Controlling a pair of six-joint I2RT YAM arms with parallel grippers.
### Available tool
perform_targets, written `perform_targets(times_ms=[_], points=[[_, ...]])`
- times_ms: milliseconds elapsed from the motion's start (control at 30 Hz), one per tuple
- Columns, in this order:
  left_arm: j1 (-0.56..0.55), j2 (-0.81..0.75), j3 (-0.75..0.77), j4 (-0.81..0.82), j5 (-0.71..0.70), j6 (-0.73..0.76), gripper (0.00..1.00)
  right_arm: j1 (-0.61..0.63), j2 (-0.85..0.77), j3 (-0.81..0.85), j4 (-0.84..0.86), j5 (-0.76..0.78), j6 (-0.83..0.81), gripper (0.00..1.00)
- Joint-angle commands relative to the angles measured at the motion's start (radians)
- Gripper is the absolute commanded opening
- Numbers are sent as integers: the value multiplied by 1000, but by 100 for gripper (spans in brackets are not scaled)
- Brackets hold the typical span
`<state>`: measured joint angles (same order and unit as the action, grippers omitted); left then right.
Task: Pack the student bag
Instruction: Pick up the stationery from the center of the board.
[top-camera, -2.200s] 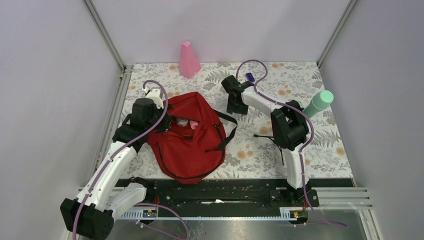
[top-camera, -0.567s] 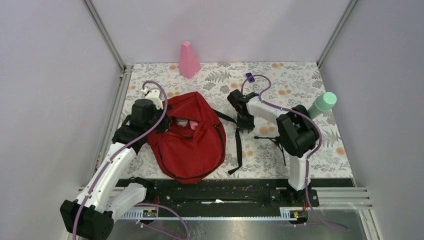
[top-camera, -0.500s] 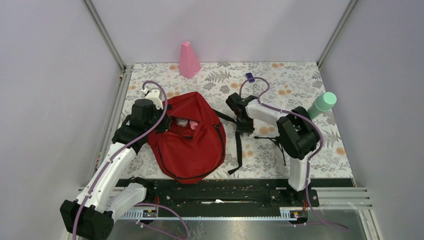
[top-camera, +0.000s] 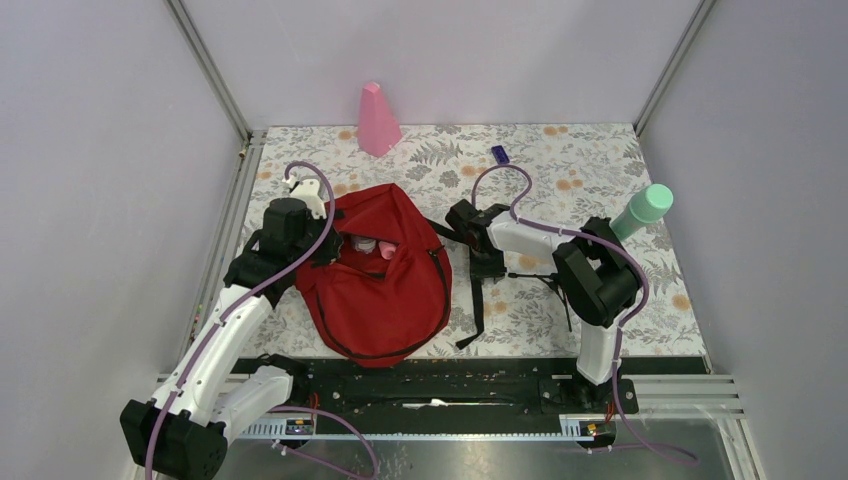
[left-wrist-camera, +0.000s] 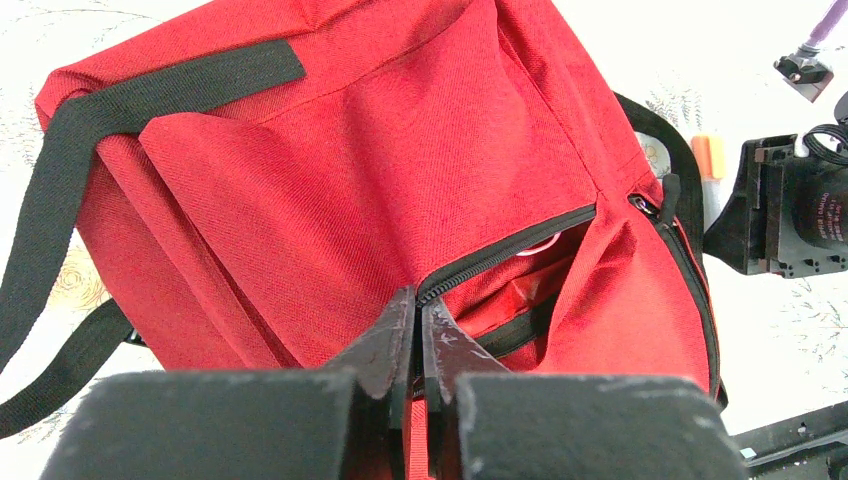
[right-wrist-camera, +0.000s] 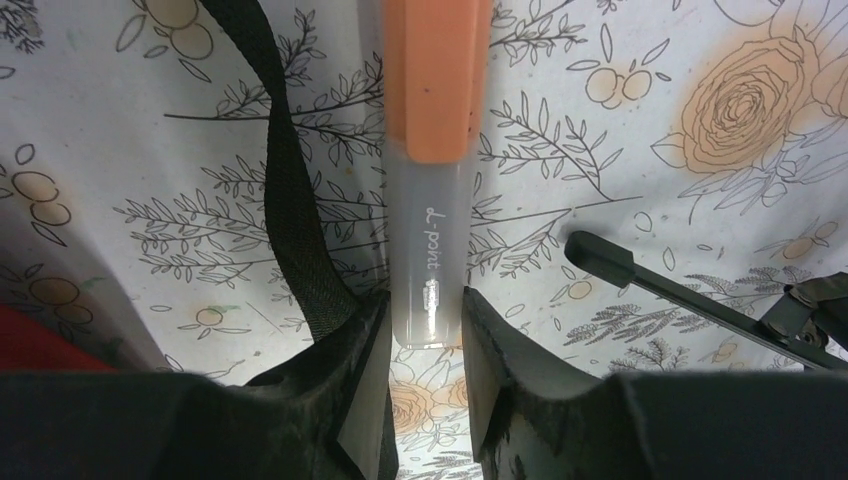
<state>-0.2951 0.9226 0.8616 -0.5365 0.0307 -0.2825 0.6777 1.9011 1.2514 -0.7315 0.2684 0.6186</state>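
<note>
Backpack of dark red fabric (top-camera: 380, 290) lies left of centre on floral table (top-camera: 600, 160), mouth unzipped. My left gripper (left-wrist-camera: 415, 325) pinches its zipper edge; right gripper (right-wrist-camera: 425, 330) straddles orange-capped translucent marker (right-wrist-camera: 430, 230) beside it.

— Where's the student bag (top-camera: 385, 290)?
— Flat on the floral bench (top-camera: 600, 160), mouth open; the left fingers (top-camera: 322, 247) sit at its rim.
— The right fingers (top-camera: 487, 262)?
— Down by the black strap (top-camera: 478, 300), just right of the bag. Pink cone (top-camera: 378, 120) at the back, green-capped bottle (top-camera: 643, 207) far right.
</note>
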Motion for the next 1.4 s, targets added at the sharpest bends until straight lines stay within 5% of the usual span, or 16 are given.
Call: perform_targets(times_ms=[0,233,567,867,1367], points=[[8,-18,14,99,-3,-14,0,-1,16,-29,65,-16,25,39],[10,-13,16,99,-2,-14,0,-1,21,-56,83,-24,37,45],[12,-15,16,99,-5,-12,0,0,-74,7,24,88,-1,21],[14,-17,15,99,-9,-11,0,46,-250,77,1,132,-44,12],[14,-38,5,115,14,-7,0,269,-257,266,-51,-474,-286,10]])
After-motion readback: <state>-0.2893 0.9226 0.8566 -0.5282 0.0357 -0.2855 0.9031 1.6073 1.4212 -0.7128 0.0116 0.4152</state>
